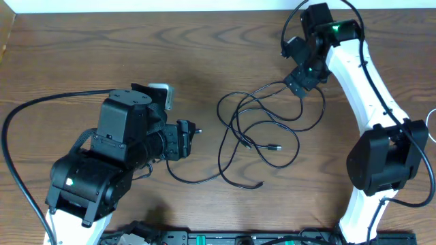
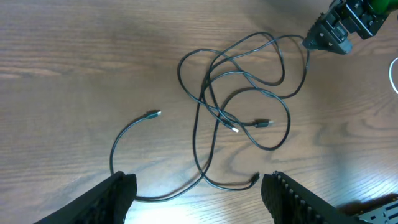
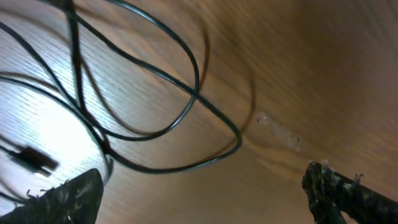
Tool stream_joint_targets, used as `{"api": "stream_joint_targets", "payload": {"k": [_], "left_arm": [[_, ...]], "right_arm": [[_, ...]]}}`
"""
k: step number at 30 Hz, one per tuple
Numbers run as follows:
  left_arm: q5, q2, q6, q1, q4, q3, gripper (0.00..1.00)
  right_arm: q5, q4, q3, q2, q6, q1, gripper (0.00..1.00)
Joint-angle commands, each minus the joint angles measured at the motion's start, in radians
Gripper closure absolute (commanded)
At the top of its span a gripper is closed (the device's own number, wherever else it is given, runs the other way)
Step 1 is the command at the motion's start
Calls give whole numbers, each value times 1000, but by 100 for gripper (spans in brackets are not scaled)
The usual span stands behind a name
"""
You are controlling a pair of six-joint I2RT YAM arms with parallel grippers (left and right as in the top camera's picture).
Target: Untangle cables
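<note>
Thin black cables [image 1: 240, 133] lie in a loose tangle of overlapping loops at the middle of the wooden table. Small plug ends [image 1: 274, 146] stick out of it. My left gripper [image 1: 191, 136] is open and empty just left of the tangle, over one trailing black cord. In the left wrist view the cables [image 2: 214, 109] lie ahead of the open jaws [image 2: 196, 183]. My right gripper [image 1: 298, 85] is open and empty at the tangle's far right corner. In the right wrist view the cable loops [image 3: 193, 93] lie just beyond the jaws [image 3: 199, 180].
A thin whitish cord [image 1: 429, 112] shows at the right edge, also in the left wrist view [image 2: 392, 74]. A thick black arm cord [image 1: 13, 163] curves along the left side. The table's front edge holds a black rail [image 1: 225, 238].
</note>
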Motion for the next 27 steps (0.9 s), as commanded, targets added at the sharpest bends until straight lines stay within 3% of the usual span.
{"api": "stream_joint_targets", "payload": {"k": [1,9,11,13,20,27], "left_arm": [[-16,-2,-8,3,-6,17,30],[-13,-2,-8,3,-10,17,29],[-13,-2,-8,3,-10,17,29],[-12,-2,-8,3,-10,17,29],[-5,-1,-8,3,-13,17,28],[-6,-1,-8,3,-21,17,28]], "right_arm": [[29,31,-65,3,-51,2,1],[26,154,-255,3,-50,2,1],[24,189,-291,3,-49,2,4],[4,225,-323,3,-45,2,16],[-54,332,-366,3,54,2,17],[-64,408,-366,3,213,2,9]]}}
